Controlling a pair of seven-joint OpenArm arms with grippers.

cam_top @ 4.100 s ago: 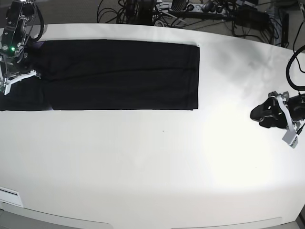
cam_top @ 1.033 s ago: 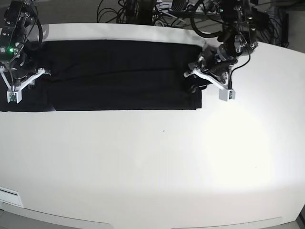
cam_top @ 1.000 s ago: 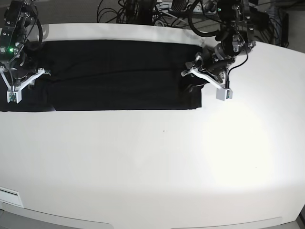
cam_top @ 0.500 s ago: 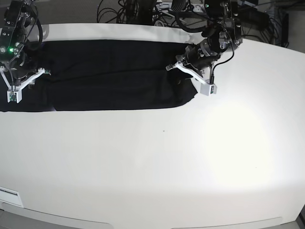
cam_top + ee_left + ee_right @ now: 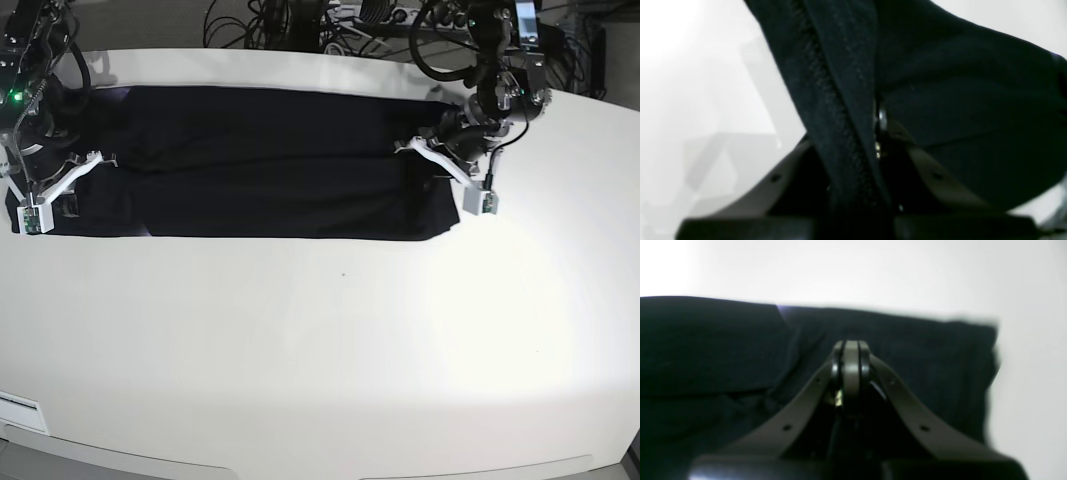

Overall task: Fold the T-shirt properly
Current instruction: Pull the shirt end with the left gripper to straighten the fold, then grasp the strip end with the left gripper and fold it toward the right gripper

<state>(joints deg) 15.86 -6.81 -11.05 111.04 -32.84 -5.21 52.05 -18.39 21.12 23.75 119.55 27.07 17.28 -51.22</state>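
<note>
The T-shirt (image 5: 270, 160) lies as a long band across the upper frame, axis left to right. Left gripper (image 5: 447, 160) clenches its right-end hem; right gripper (image 5: 55, 190) is clenched at the left end.

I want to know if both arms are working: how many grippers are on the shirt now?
2. The left gripper pinches the black cloth T-shirt at its base-view right end; the right gripper is at its opposite end.

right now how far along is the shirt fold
Done: the T-shirt already lies as one long black band across the table, so its sides look folded in. In hand: the left gripper is clamped on the hem end, and the right gripper is shut at the other end. Left: folding the band's length over.
</note>
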